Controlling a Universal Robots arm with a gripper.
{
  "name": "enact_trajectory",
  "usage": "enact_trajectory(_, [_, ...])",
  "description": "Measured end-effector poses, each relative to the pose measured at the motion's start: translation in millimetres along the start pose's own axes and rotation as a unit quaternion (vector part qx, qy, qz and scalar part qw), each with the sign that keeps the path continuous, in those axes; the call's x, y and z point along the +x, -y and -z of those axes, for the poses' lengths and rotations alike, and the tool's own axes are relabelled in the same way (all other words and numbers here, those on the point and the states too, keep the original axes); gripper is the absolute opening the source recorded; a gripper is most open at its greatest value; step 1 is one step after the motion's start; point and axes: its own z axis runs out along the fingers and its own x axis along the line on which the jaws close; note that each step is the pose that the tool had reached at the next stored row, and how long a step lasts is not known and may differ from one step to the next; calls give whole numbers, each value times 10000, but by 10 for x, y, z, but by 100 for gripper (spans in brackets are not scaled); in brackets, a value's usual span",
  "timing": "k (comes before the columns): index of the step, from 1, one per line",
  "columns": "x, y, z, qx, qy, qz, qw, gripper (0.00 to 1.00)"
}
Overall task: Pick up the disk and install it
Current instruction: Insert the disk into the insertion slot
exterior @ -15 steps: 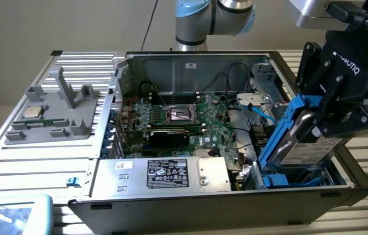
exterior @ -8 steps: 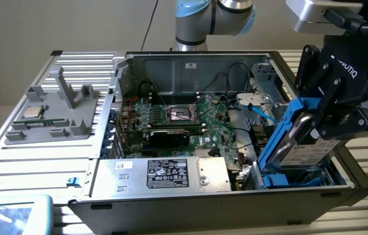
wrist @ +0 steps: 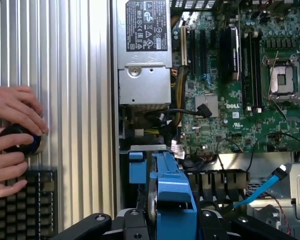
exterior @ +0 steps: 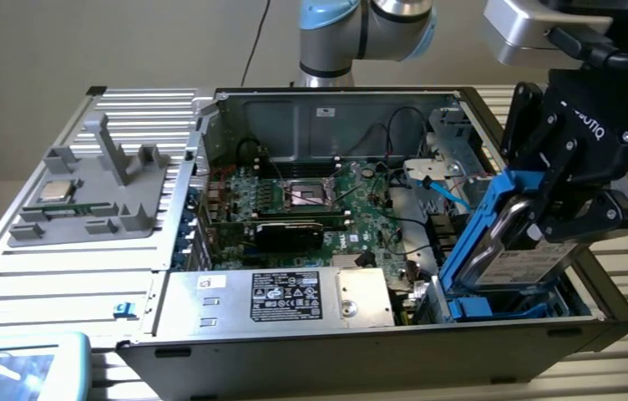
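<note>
The disk (exterior: 514, 255), a silver-grey drive with a white label in a bright blue carrier, stands tilted on edge over the drive bay (exterior: 500, 306) at the front corner of the open computer case, on the exterior view's right. My black gripper (exterior: 554, 219) is shut on it from above. In the wrist view the disk (wrist: 166, 192) shows edge on between the two black fingers (wrist: 95, 224), with its lower end over the blue bay frame.
A silver power supply with a black label (exterior: 286, 296) lies beside the bay. The green motherboard (exterior: 314, 200) and a loose blue cable (exterior: 448, 190) fill the case. A grey fixture (exterior: 91, 205) holds a processor chip. A person's hands (wrist: 12, 107) rest on a black knob by a keyboard.
</note>
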Motion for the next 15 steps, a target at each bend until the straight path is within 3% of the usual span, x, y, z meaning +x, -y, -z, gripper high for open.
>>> enact_trajectory(15, [2, 3, -85, 0, 0, 0, 10000, 37])
